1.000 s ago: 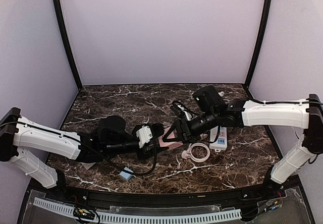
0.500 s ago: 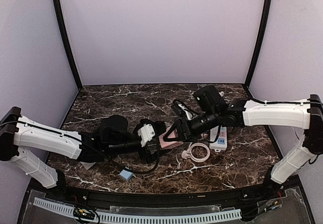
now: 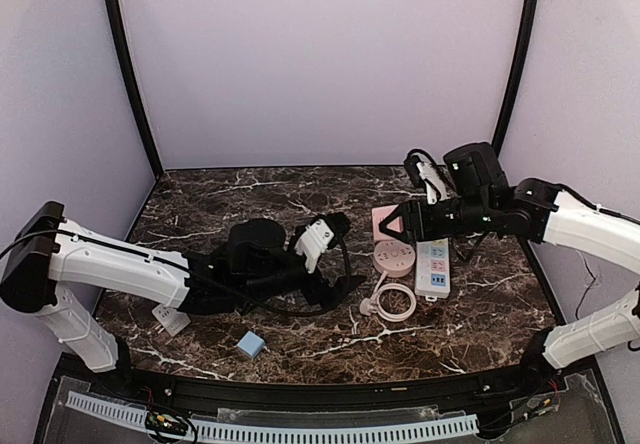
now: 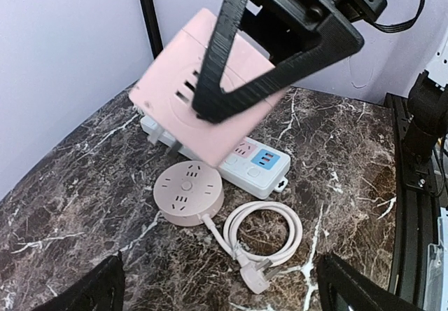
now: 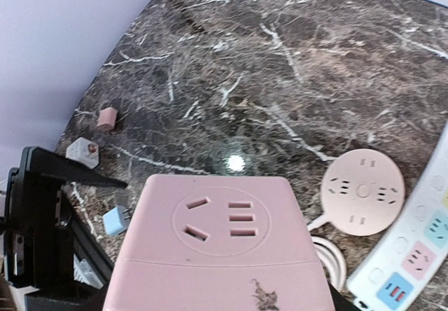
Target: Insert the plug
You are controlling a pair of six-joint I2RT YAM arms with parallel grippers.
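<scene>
The plug is a pink cube adapter (image 3: 380,219) with socket holes on its faces and prongs underneath. My right gripper (image 3: 393,222) is shut on it and holds it in the air, tilted, above the white power strip (image 3: 433,267) and the round pink socket (image 3: 393,259). In the left wrist view a black right finger (image 4: 218,52) crosses the cube (image 4: 175,80). In the right wrist view the cube (image 5: 224,248) fills the foreground. My left gripper (image 3: 345,254) stands open and empty to the left of the round socket, its fingertips wide apart over the marble.
The round socket's white cable (image 3: 395,302) lies coiled near the front with its own plug (image 4: 253,279) loose. A small blue adapter (image 3: 250,345) and a white one (image 3: 165,319) lie front left. A small pink adapter (image 5: 106,118) lies beside them.
My left gripper has opened and let go of the pink cube. The right arm has carried the cube to the right and back, over the sockets.
</scene>
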